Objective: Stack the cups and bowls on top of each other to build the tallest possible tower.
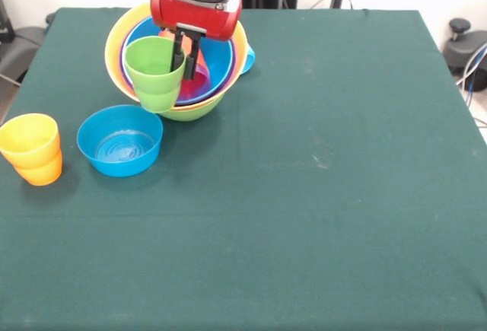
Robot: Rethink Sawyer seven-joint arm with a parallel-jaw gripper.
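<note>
Jaws gripping the green cup's rim, you're holding it lifted over the nested bowls, ready for stacking.

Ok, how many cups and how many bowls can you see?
Bowls: 5. Nested together are the yellow bowl, purple bowl, big blue bowl and lime green bowl; the small blue bowl sits apart.
Cups: 5. These are the green cup in the gripper, yellow cup, orange cup, purple cup and light blue cup.
Total: 10.
</note>
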